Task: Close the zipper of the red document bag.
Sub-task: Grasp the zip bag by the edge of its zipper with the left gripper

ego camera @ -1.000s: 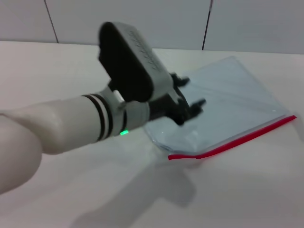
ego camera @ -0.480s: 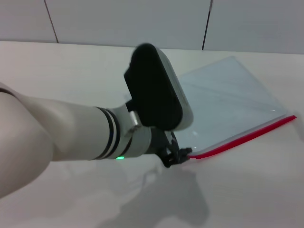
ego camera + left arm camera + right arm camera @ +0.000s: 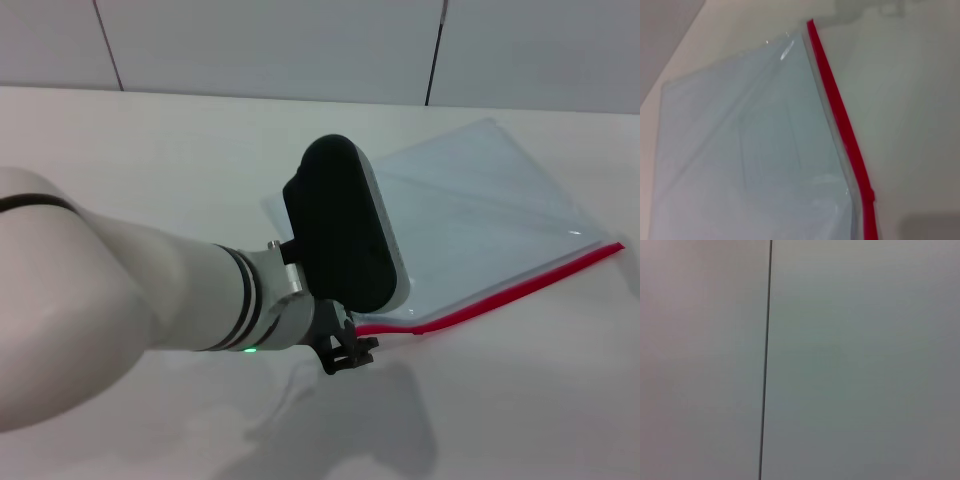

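The red document bag [image 3: 480, 215] is a flat translucent pale-blue pouch lying on the table at centre right. Its zipper [image 3: 520, 288] is a thin red strip along the near long edge, running from the far right corner toward the middle. My left gripper [image 3: 345, 355] is low over the table at the near-left end of that strip, and the wrist housing hides part of the bag's left half. In the left wrist view the bag [image 3: 740, 150] and the zipper [image 3: 840, 120] take up the left and middle of the picture, with a small thicker spot [image 3: 868, 193] on the strip. The right gripper is out of view.
The pale table [image 3: 150, 150] stretches left of and in front of the bag. A panelled wall [image 3: 300, 40] stands behind the table's far edge. The right wrist view holds only grey wall panels [image 3: 855, 360] with a dark seam.
My left arm has swung down and nearer, from above the bag's left part to the table at the zipper's near-left end. The bag has not shifted.
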You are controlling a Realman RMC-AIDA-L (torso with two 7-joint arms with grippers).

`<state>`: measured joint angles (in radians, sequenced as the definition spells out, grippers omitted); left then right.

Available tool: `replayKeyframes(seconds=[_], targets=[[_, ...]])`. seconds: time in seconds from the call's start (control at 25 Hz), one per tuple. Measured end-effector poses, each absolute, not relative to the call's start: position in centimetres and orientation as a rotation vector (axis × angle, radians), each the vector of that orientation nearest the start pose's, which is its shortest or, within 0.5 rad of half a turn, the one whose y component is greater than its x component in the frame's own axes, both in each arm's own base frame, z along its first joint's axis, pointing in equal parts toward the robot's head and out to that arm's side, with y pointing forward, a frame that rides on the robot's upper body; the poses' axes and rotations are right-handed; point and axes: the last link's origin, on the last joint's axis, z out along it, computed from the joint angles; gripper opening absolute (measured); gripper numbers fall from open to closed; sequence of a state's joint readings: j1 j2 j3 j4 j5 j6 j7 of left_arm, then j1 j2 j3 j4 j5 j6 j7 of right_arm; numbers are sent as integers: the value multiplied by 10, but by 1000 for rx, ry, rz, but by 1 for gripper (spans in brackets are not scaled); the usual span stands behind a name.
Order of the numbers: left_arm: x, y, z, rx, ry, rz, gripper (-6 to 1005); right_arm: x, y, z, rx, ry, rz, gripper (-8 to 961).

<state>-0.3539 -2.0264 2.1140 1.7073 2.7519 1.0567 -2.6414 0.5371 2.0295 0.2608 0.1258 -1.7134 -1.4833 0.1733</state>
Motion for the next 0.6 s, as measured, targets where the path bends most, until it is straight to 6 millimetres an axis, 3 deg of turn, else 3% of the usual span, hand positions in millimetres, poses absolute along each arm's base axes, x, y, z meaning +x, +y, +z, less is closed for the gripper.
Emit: replayKeyframes(seconds=[0.6], targets=[[-134,298,-104,-2623,79,370,577,285,344,22,-1560,265,948,738]])
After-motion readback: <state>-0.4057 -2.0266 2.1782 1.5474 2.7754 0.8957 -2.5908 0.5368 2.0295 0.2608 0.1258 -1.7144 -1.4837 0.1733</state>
